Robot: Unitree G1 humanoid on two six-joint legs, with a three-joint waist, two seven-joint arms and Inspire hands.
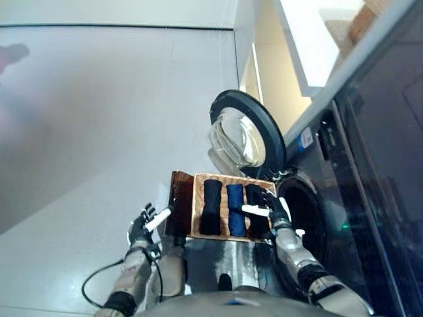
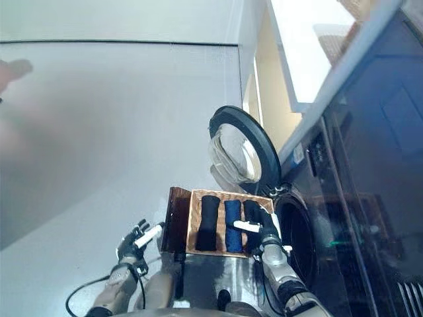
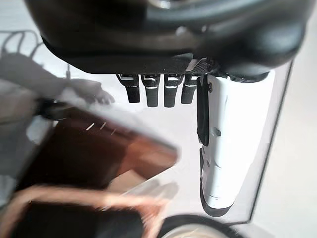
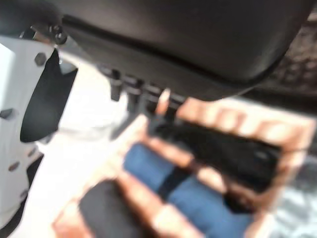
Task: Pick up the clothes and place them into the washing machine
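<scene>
Three rolled clothes [image 1: 228,209] lie in the basket [image 1: 196,203]. The right hand [image 1: 274,210] hovers over the 3 o'clock roll, fingers relaxed, empty. Left hand [image 1: 141,224] idle, open. A shallow grasp risks snagging the rim near the washing machine [image 1: 301,218].

Laundry corner: open-doored washing machine [image 1: 330,198]

Two head cameras, set side by side, are looking steeply down from above at the same scene: a wooden tray [image 1: 195,205] of rolled clothes [image 1: 211,206], the open round washer door [image 1: 248,132] and the grey floor [image 1: 99,119]. The left wrist camera is looking along the left hand [image 3: 218,148] from very close, sharing the tray's edge [image 3: 89,196] and the floor. The right wrist camera is hanging just above the tray [image 4: 237,124], facing down onto the same rolled clothes [image 4: 198,193].
</scene>
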